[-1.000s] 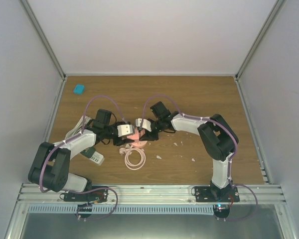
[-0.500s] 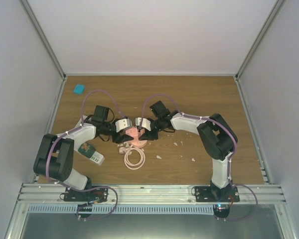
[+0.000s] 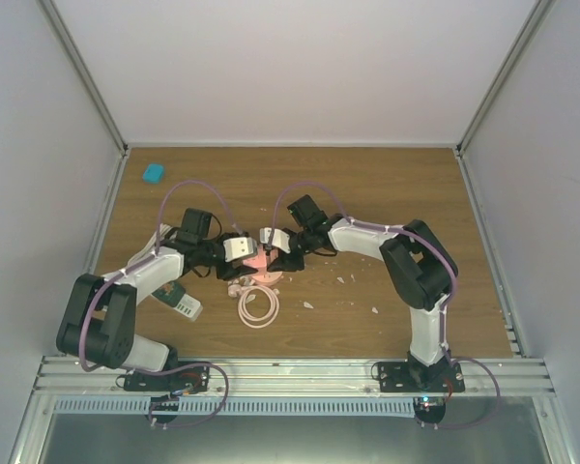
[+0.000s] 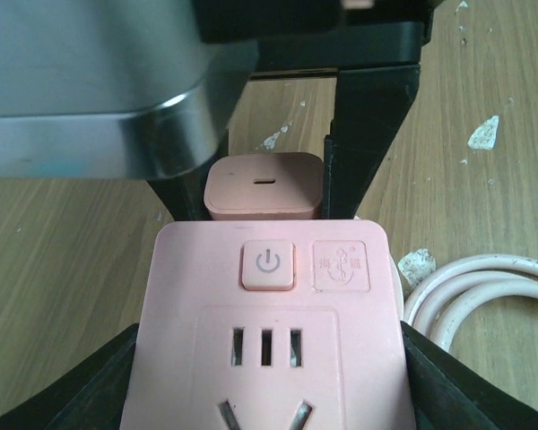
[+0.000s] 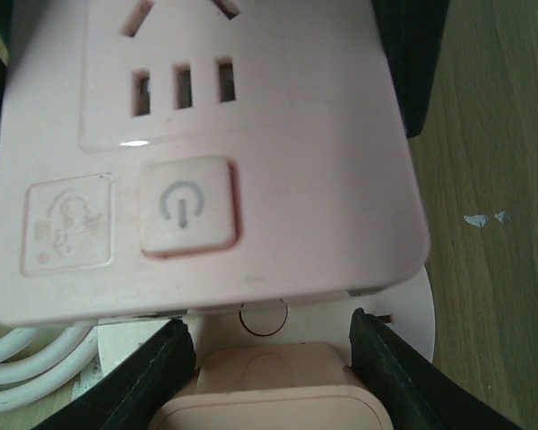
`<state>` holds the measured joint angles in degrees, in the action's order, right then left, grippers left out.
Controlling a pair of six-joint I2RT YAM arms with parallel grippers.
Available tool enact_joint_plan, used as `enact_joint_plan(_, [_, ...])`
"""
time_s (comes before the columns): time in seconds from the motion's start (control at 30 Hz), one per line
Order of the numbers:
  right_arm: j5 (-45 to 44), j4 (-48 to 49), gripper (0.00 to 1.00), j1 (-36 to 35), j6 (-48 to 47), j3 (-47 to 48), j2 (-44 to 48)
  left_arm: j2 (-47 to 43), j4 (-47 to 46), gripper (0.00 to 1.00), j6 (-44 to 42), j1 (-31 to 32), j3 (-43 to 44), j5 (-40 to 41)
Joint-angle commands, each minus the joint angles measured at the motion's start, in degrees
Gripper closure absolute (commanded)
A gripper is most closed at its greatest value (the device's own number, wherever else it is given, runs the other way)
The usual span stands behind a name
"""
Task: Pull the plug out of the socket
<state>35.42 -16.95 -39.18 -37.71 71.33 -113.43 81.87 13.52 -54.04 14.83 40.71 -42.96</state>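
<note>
A pink socket block (image 3: 255, 259) with a power button sits at the table's middle. My left gripper (image 3: 242, 253) is shut on it, with black fingers (image 4: 435, 381) pressed to both of its sides (image 4: 267, 358). The pink plug (image 4: 264, 186) sits at the socket's far end. My right gripper (image 3: 273, 257) is shut on this plug (image 5: 269, 390), with a finger (image 5: 390, 367) on each side. In the right wrist view a narrow gap shows between the plug and the socket (image 5: 251, 116), over a white disc (image 5: 403, 313). Its prongs are hidden.
The socket's pink cable (image 3: 258, 305) lies coiled just in front of it. A green and white object (image 3: 180, 301) lies under the left arm. A teal block (image 3: 154, 173) is at the far left. White crumbs (image 3: 374, 310) are scattered to the right. Enclosure walls surround the table.
Both grippers, with the socket and plug, have shifted slightly left. The left arm's elbow has swung, and the cable coil has moved a little with the socket.
</note>
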Motion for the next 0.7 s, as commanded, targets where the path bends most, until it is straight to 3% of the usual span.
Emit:
enact_joint_plan(0.0, [-12.43, -2.16, 0.75, -0.46, 3.21, -1.12, -6.5, -4.61, -6.94, 0.86, -1.96, 2.86, -1.63, -7.79])
enact_joint_plan(0.17, [-13.05, -2.28, 0.75, -0.41, 3.64, -0.64, -7.09, -4.28, -7.38, 0.87, 0.16, 3.17, -2.0, -8.55])
enact_joint_plan(0.47, [-14.36, -2.47, 0.75, -0.59, 3.79, -0.32, -7.4, 1.54, -3.25, 0.88, 10.61, -0.67, 3.79, -18.4])
enact_joint_plan(0.67, [-14.97, -2.82, 0.75, -0.88, 3.61, -0.1, -7.76, 1.56, -1.9, 0.88, 9.93, -1.52, 5.2, -19.32])
